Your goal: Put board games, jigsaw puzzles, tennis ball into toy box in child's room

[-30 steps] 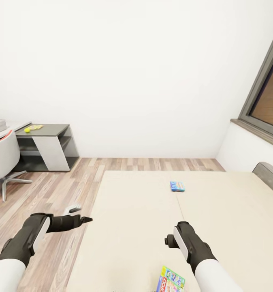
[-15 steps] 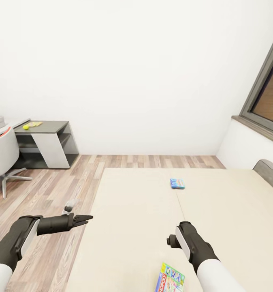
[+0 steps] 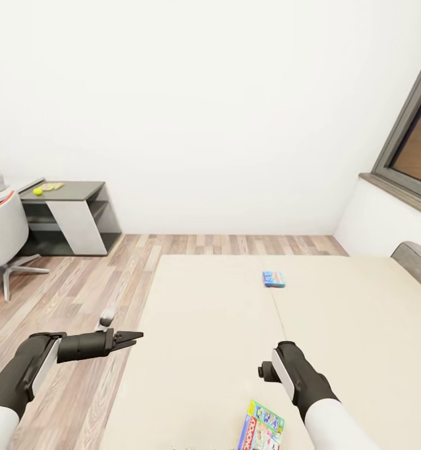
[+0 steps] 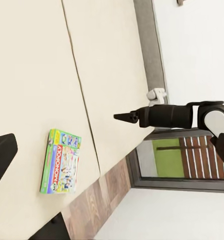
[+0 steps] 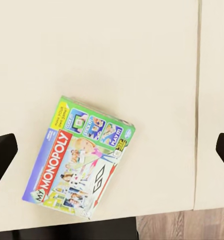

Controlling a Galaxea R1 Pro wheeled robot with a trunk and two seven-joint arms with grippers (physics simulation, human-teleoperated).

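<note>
Left arm dropped and stretched out; the desk stayed in sight as the view barely shifted.
Left gripper [image 3: 130, 339] fingers wide apart, empty, beside the bed [image 3: 204, 325]; Monopoly box [image 5: 80, 157] near its front edge, right gripper [image 5: 112, 150] spread above; light, stiff, slippery, so pinch its long edges.

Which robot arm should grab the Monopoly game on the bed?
The right. Its gripper hangs open directly over the Monopoly box, fingers wide apart. The left gripper sits off beside the bed, over the floor.

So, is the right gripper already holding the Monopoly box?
No, the Monopoly box lies flat on the bed, apart from both fingertips of the open right gripper.
</note>
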